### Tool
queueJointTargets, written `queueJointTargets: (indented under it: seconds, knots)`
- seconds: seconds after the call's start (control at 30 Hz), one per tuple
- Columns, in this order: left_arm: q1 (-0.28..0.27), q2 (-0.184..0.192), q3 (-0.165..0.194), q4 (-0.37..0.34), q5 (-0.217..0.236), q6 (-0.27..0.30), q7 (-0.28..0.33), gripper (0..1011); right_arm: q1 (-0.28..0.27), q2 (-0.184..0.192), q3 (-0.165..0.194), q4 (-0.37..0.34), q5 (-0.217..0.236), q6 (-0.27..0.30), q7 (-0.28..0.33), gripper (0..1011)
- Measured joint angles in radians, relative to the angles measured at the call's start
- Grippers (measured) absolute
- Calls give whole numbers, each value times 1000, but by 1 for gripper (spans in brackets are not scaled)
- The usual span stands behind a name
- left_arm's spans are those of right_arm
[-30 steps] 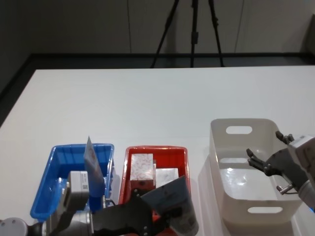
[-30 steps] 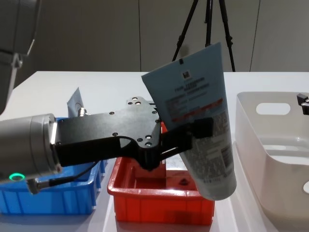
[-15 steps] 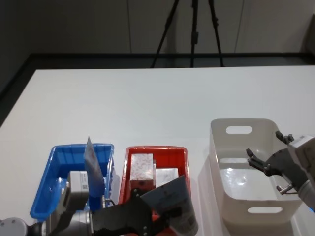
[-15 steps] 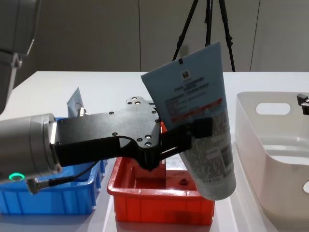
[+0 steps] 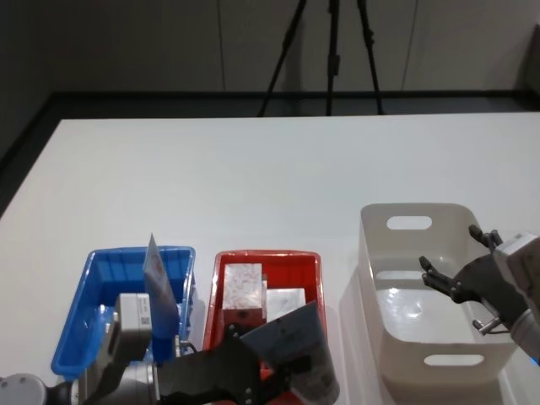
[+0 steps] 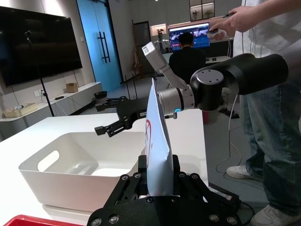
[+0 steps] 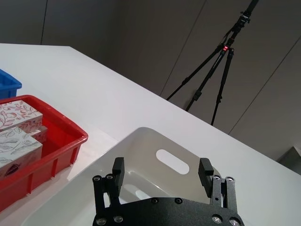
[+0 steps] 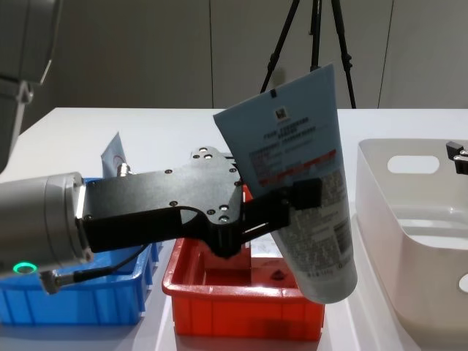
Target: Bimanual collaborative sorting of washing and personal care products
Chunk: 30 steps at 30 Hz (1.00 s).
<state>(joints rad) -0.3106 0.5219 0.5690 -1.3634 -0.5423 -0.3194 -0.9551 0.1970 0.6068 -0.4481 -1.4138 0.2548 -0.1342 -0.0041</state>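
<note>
The tube (image 8: 300, 183) we are sorting hangs in the air over the front edge of the red tray (image 8: 241, 307), crimped end up and leaning away from the tub (image 8: 409, 146), cap end down. We judge it light, with soft, glossy walls that give under pressure, so a firm pinch across its 2 flat faces near the middle suits it; squeezed too hard it would dent, too lightly it could slide. The left gripper (image 8: 296, 201) has its fingers pinching the tube a little below the middle. In the red tray lie 2 boxes (image 5: 245, 287), and a second tube (image 5: 159, 283) stands in the blue tray (image 5: 76, 329). The right gripper (image 7: 162, 168) hovers over the tub with its fingers spread, holding nothing.
</note>
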Motion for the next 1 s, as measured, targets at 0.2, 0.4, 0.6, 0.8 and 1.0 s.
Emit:
queueJointTargets:
  seconds: [0.2, 0.4, 0.6, 0.8, 1.0]
  knots:
    - [0, 0, 0, 0, 0, 0, 0, 262, -16, 10, 14, -15, 10, -23, 51, 1001]
    - [0, 0, 0, 0, 0, 0, 0, 262, -38, 26, 28, -38, 23, -39, 101, 1001]
    - [0, 0, 0, 0, 0, 0, 0, 262, -57, 42, 34, -66, 47, -55, 176, 1001]
    - [0, 0, 0, 0, 0, 0, 0, 262, -71, 53, 38, -89, 72, -70, 249, 1001]
    - [0, 0, 0, 0, 0, 0, 0, 262, -81, 66, 44, -107, 99, -81, 321, 1001]
